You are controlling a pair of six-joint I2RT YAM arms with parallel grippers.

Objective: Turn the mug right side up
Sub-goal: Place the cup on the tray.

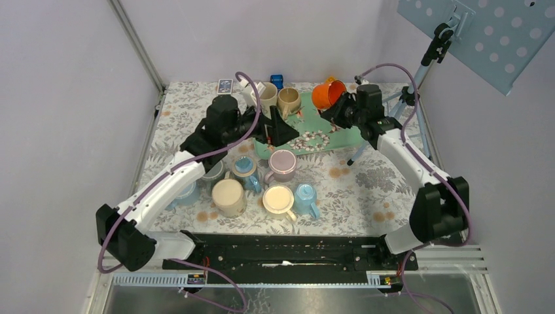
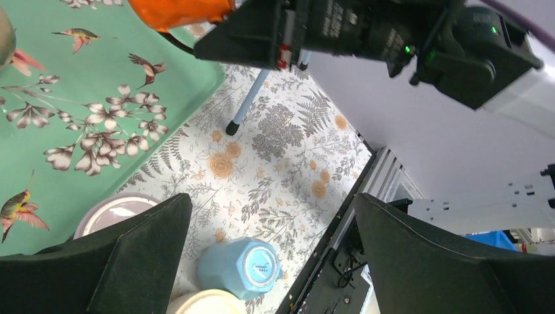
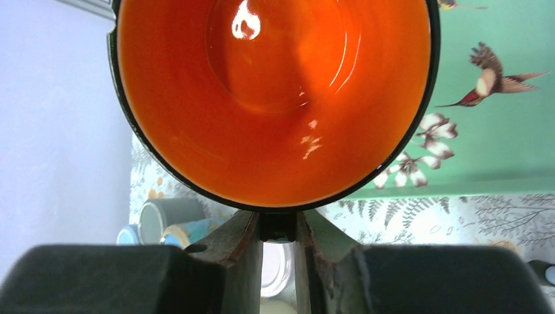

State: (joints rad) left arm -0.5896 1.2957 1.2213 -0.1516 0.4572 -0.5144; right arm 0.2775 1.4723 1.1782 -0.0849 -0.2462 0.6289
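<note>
The orange mug [image 1: 327,93] hangs tilted in the air over the back right of the green floral tray [image 1: 340,134]. My right gripper [image 1: 337,108] is shut on it. In the right wrist view the mug's open mouth [image 3: 275,85] faces the camera, and my right gripper [image 3: 278,226] pinches a dark part at its lower rim. My left gripper [image 1: 281,127] is open and empty over the tray's left side. In the left wrist view my left gripper [image 2: 271,203] frames the tablecloth, with the orange mug [image 2: 180,12] at the top edge.
Two tan mugs [image 1: 288,99] stand at the tray's back. In front of the tray stand a mauve mug [image 1: 283,163], two cream mugs [image 1: 228,196], and a light blue upside-down mug [image 1: 305,196] [image 2: 245,267]. A tripod leg [image 1: 357,154] rests right of the tray.
</note>
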